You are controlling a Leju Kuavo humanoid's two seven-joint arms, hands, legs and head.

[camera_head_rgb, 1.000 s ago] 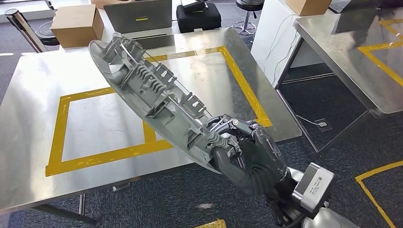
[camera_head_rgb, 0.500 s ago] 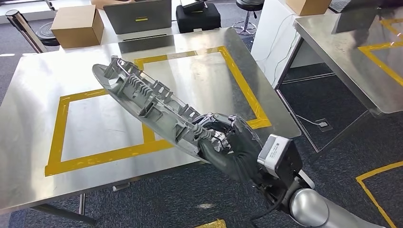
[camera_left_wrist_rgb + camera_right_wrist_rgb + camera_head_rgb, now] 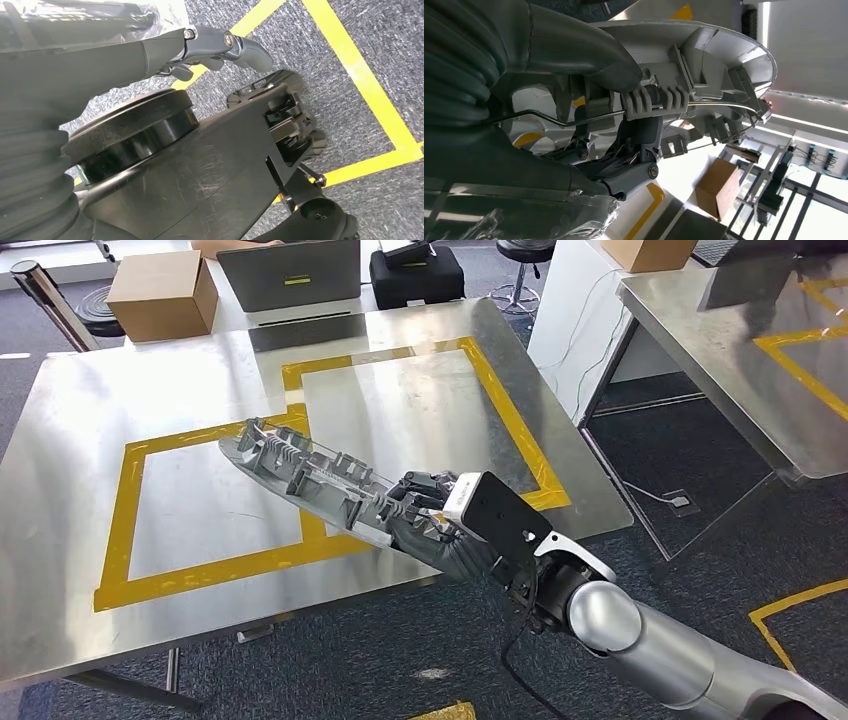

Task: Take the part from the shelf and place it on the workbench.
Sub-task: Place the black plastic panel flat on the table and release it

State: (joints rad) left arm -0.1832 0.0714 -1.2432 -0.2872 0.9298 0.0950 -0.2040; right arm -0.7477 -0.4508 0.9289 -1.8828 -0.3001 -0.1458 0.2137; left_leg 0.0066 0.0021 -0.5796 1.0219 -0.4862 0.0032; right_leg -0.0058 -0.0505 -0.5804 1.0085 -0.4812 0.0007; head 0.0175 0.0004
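Observation:
The part (image 3: 300,470) is a round grey plastic wheel cover with ribs and clips and a thin wire along it. My right hand (image 3: 430,525) grips its near edge and holds it low over the steel workbench (image 3: 70,440), above the inner corner of the yellow tape outlines (image 3: 125,520). I cannot tell whether the far edge touches the surface. In the right wrist view the part (image 3: 704,55) stretches away from the dark fingers (image 3: 634,165) clamped on it. In the left wrist view my left hand (image 3: 220,45) hangs over the carpet with nothing in it.
A cardboard box (image 3: 160,290), a grey case (image 3: 290,270) and a black bag (image 3: 415,275) stand beyond the workbench's far edge. A second steel table (image 3: 740,350) stands at the right across a carpeted gap. A stanchion post (image 3: 45,290) is at the far left.
My right arm has reached forward and lowered the part from a steep tilt well above the bench to a flatter pose close over it.

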